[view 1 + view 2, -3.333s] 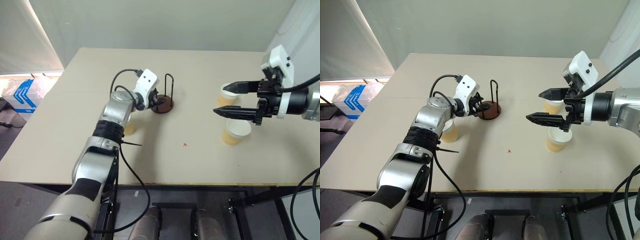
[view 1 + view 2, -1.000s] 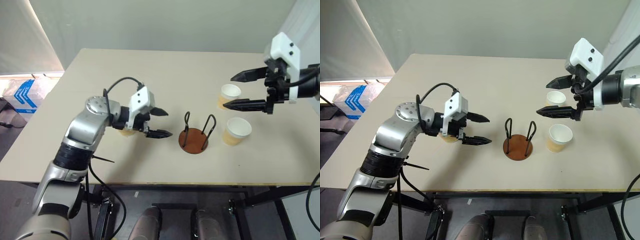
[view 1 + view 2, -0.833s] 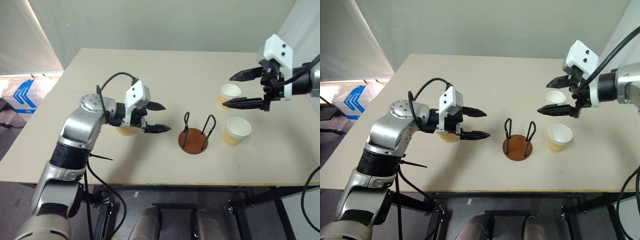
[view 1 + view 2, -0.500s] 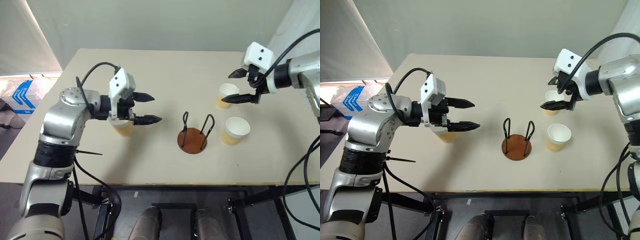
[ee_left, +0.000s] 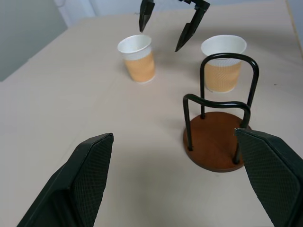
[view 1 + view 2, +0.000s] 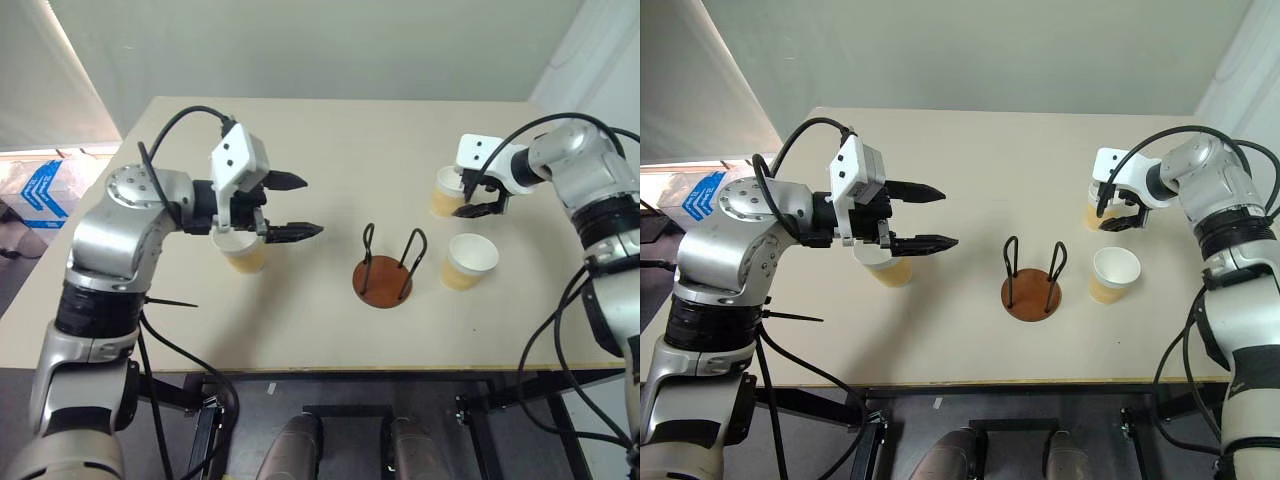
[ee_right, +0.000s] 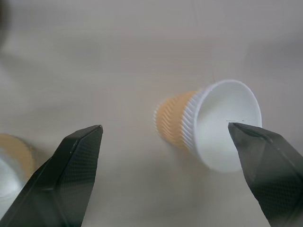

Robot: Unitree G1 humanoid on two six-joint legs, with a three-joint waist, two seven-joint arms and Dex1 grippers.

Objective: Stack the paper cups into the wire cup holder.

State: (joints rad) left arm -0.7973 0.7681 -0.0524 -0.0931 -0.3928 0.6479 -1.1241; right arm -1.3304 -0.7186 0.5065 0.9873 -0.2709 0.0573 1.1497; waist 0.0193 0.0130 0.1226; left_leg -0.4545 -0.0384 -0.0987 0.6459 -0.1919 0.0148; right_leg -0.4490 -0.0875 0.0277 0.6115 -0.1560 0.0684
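The wire cup holder [image 6: 385,281], a brown disc with two black wire loops, stands empty at the table's front centre. Two paper cups stand upright to its right, a far one [image 6: 446,190] and a near one [image 6: 470,261]. My right gripper [image 6: 468,198] hangs open well above the far cup, its fingers apart; the right wrist view has that cup [image 7: 208,123] between them. A third cup [image 6: 243,250] stands left of the holder. My left gripper [image 6: 313,206] hovers open and empty above it, pointing toward the holder [image 5: 220,142].
The tan table [image 6: 300,330] has bare room in front of and behind the holder. Its front edge runs close below the holder. A grey wall stands behind the table, and a blue and white box [image 6: 30,190] lies on the floor at the left.
The holder went from the far left middle to the front centre before a second ago. Since then my right gripper dropped toward the far cup, and my left gripper rose and drew back left.
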